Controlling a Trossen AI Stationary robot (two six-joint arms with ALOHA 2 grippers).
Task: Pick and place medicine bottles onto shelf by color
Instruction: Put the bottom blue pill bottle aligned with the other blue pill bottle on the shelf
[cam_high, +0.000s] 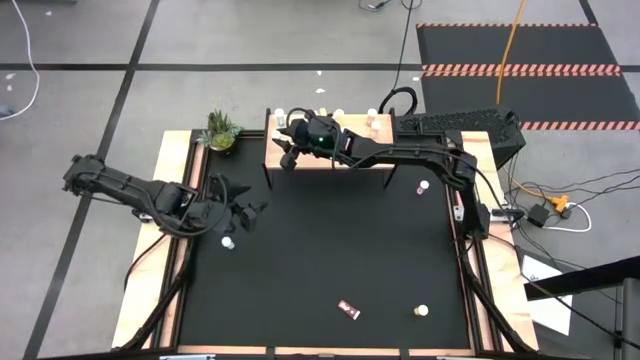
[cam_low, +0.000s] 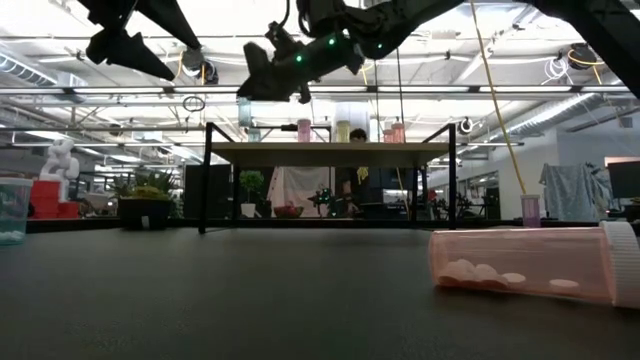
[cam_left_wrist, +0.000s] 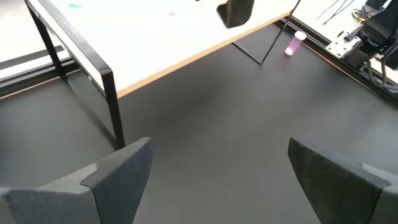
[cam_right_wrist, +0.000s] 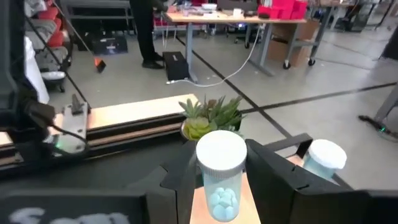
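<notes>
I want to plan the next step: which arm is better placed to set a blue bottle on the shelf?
Right. Its gripper already holds a blue bottle over the shelf; the left gripper is open, away from it.

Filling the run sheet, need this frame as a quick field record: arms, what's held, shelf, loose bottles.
right gripper: over the left end of the shelf, shut on a blue-tinted medicine bottle with white cap, upright
left gripper: open, empty, over the black mat at its left side
shelf contents: another blue-tinted bottle beside the held one; pink and yellowish bottles further along
loose bottles on the mat: pink bottle lying on its side; pink bottle upright by the shelf's right legs
potted plant: off the shelf's left end
</notes>
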